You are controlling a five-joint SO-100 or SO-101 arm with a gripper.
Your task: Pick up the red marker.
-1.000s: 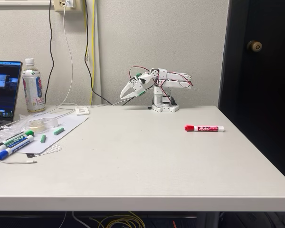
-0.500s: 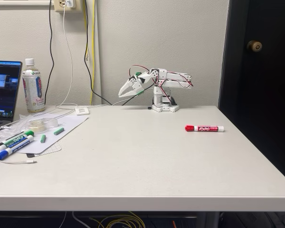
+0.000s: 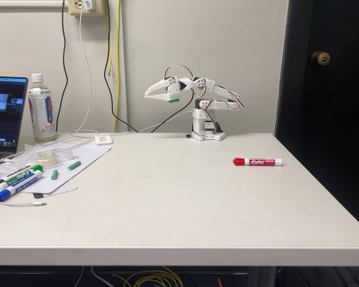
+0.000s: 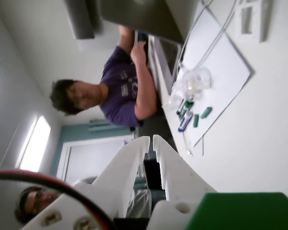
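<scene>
The red marker (image 3: 257, 161) lies flat on the white table (image 3: 185, 203) at the right in the fixed view, red cap to the left and white end to the right. My gripper (image 3: 148, 93) hangs in the air at the back of the table, well above the surface, pointing left. It is far from the marker, up and to its left. The white fingers (image 4: 170, 163) sit almost together in the wrist view, with only a thin slit between them and nothing held. My gripper (image 4: 150, 139) points toward the table's left end there.
A laptop (image 3: 3, 113), a bottle (image 3: 42, 107), a paper sheet (image 3: 78, 161) and green- and blue-capped markers (image 3: 17, 180) crowd the left side. Cables hang on the wall behind. The table's right edge runs beside a dark door (image 3: 329, 89). A person (image 4: 120, 91) sits at the laptop.
The arm has unfolded upward. The gripper rose from a low, downward-tilted pose near the base to a higher, roughly level one. The marker has not moved.
</scene>
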